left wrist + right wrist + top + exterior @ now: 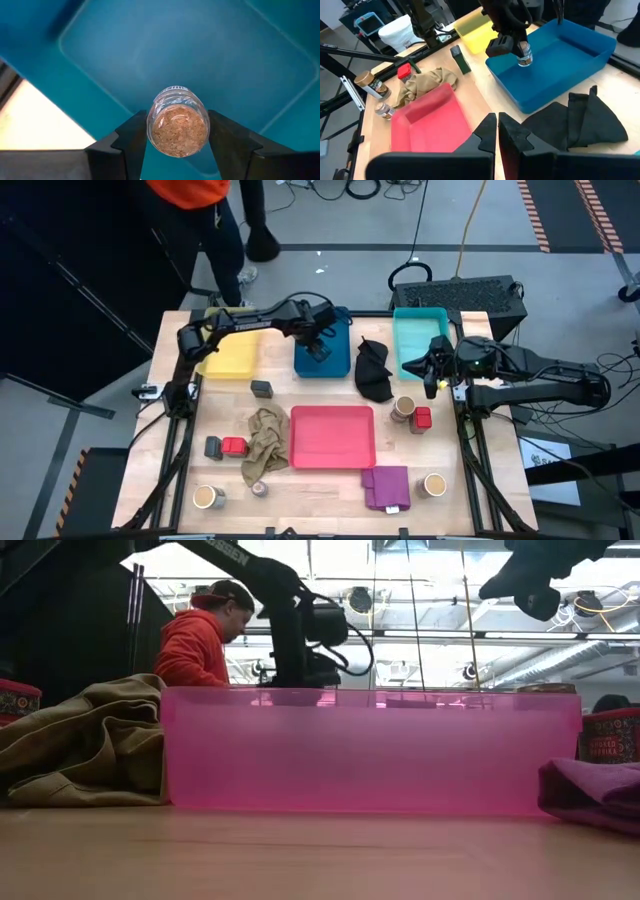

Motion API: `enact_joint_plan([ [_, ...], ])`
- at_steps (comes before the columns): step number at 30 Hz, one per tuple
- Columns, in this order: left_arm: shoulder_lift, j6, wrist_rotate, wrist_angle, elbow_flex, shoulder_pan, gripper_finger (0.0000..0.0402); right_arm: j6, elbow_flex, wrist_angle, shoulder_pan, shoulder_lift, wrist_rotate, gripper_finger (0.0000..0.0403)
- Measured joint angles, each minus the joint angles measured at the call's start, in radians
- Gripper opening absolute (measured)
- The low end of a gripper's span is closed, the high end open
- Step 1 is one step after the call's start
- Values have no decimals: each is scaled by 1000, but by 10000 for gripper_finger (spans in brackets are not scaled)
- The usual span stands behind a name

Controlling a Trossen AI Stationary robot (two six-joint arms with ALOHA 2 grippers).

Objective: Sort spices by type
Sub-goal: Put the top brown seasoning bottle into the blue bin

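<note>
Left claw clamps a clear spice jar over the blue tray, poised to drop it; right claw, fingers together, waits at three o'clock.

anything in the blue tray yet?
The blue tray looks bare inside. The left pincer holds a small jar of tan spice above it. The arm hides part of its floor.

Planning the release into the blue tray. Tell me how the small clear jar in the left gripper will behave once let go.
The jar looks like clear glass, so it is probably hard, slick and breakable if dropped. Its round body would likely roll across the blue tray should it land sideways. The left gripper pinches it only at two sides, so it might pivot in the grip.
</note>
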Motion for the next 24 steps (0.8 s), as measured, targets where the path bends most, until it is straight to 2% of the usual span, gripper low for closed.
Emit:
enact_joint_plan([
  [18, 24, -16, 2, 55, 0, -6, 192, 9, -12, -2, 0, -2, 0, 0],
  [24, 24, -20, 2, 48, 0, -6, 219, 9, -12, -2, 0, -2, 0, 0],
])
